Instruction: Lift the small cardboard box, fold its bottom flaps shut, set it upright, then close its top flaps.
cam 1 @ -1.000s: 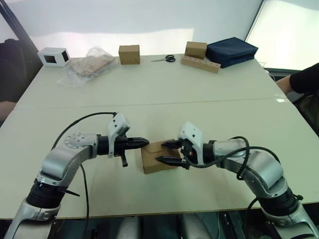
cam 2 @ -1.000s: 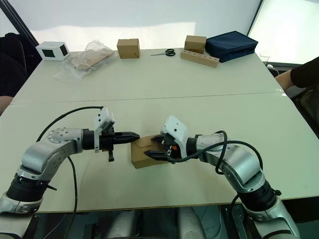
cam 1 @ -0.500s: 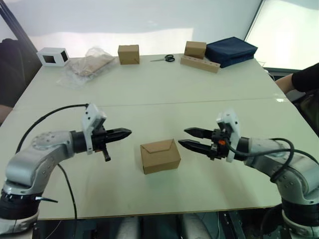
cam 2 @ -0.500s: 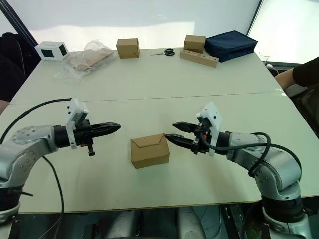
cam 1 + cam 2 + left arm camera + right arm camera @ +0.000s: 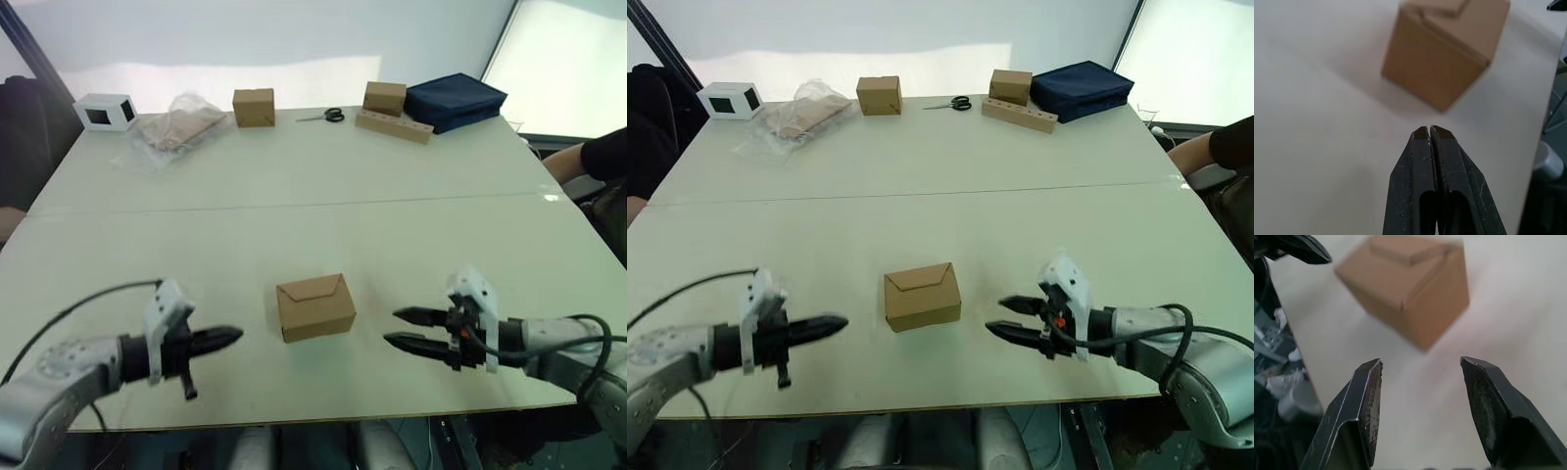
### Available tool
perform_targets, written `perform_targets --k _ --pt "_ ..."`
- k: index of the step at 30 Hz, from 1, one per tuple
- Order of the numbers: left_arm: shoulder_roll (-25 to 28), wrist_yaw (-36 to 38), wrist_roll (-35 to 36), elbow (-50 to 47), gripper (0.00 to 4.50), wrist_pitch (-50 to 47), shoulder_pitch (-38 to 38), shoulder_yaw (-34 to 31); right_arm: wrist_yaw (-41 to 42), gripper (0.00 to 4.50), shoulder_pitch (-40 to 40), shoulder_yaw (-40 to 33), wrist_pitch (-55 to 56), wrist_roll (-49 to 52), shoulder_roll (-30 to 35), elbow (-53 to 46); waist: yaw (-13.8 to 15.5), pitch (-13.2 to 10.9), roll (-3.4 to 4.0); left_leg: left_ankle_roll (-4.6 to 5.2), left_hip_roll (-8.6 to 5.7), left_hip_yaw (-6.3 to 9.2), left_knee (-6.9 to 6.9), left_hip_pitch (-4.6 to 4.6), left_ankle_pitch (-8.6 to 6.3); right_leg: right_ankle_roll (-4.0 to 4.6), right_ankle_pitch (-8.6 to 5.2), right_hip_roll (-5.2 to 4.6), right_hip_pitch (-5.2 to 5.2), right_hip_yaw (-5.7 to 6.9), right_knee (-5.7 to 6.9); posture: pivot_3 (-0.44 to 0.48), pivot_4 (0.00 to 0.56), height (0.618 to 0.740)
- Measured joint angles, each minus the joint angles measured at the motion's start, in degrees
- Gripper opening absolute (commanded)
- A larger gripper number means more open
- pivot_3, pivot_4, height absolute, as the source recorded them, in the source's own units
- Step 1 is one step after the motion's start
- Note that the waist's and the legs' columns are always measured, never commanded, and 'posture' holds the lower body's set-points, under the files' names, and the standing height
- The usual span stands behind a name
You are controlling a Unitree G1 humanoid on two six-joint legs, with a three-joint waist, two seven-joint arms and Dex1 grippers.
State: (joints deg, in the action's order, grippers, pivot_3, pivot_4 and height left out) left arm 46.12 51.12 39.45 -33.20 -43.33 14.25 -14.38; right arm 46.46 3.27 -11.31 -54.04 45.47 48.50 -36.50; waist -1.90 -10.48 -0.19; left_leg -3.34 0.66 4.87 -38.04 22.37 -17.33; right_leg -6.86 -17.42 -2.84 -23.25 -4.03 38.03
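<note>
The small cardboard box (image 5: 315, 306) stands upright on the table (image 5: 323, 176), top flaps (image 5: 313, 289) closed. Left gripper (image 5: 233, 336) closed, right gripper (image 5: 396, 328) open, both apart from it.

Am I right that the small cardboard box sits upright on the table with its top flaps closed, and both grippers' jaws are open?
Not quite: the left gripper has its jaws shut, as the left wrist view shows. The right gripper is open, and the small cardboard box sits closed.

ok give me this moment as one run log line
small cardboard box: upright on table, top flaps closed | left gripper: jaws shut, clear of box | right gripper: jaws open, clear of box
</note>
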Motion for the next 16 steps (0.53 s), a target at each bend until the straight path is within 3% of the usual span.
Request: perform_targets --k 16 --pt "-1.4 -1.3 1.3 -0.1 0.00 2.2 1.2 -0.5 3.0 2.62 2.4 1.6 6.4 -4.4 2.0 3.1 1.1 0.0 0.00 0.01 0.01 -0.02 0.00 -0.19 -0.01 0.01 0.00 0.01 0.24 0.00 -0.08 0.000 0.150 0.740"
